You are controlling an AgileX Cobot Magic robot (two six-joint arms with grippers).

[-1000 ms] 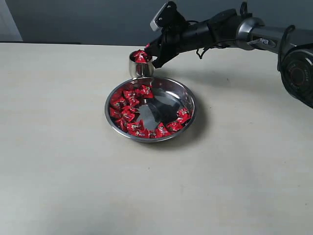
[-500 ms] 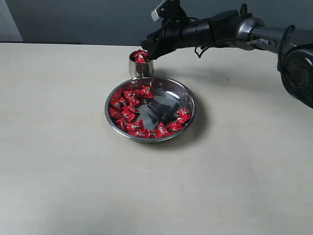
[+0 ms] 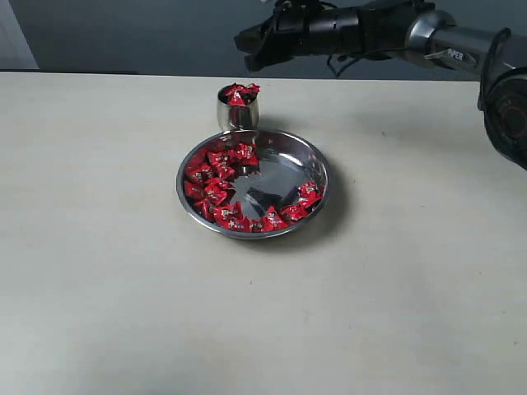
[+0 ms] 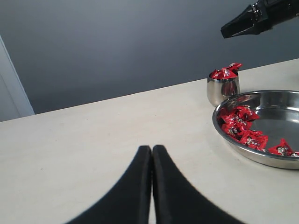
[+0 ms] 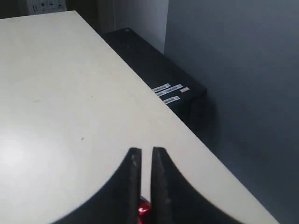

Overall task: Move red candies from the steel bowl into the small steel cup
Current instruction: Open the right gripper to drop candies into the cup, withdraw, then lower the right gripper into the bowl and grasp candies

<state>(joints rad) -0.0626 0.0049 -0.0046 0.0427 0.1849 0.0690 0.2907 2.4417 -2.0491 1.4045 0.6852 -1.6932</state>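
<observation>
**A:** How much has been moved?

**B:** The small rounded steel cup (image 3: 237,117) is seen heaped past its rim with red candies (image 3: 239,92) in shiny crinkled wrappers (one overhangs the edge).

**A:** What is left?

**B:** Many more are spread along the wall of the wide shallow steel bowl (image 3: 280,169), set on the pale desk (image 3: 99,247) just beside the cup. The cup is judged full, so little room is left.

**A:** And the pincers?

**B:** The right pincer (image 5: 144,151) is held high over the cup, all but closed, with nothing gripped. The left pincer (image 4: 152,149) is shut, empty, well apart from the bowl.
</observation>
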